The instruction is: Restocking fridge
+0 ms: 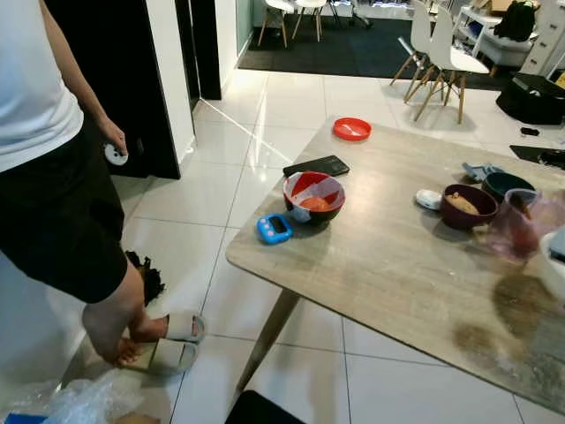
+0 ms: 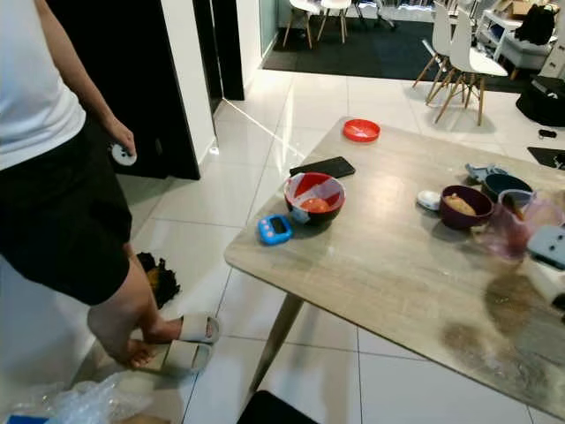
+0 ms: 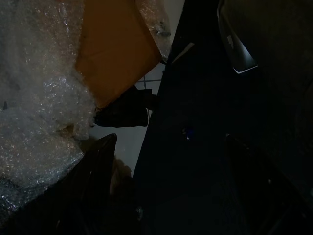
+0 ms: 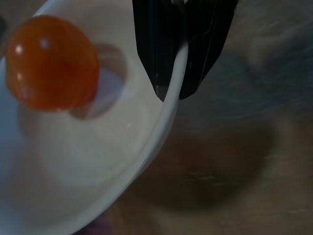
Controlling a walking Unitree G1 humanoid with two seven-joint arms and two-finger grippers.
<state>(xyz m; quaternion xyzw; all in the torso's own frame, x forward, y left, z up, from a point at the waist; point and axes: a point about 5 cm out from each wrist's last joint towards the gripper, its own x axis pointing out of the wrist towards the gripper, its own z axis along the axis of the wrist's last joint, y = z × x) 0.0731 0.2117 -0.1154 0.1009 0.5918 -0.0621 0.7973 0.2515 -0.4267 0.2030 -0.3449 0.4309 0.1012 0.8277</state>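
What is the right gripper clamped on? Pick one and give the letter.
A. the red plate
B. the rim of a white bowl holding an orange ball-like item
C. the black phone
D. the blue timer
B: in the right wrist view the right gripper pinches the rim of the white bowl, one finger inside and one outside, with the round orange item lying in it.

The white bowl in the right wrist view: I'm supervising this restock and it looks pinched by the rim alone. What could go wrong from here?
1. The right gripper has its jaws shut on just the thin rim of the white bowl, so the bowl may tilt or slip when lifted.
2. The round orange fruit lies loose inside and could roll out.
3. A person stands by the wooden table, close to any walking path.
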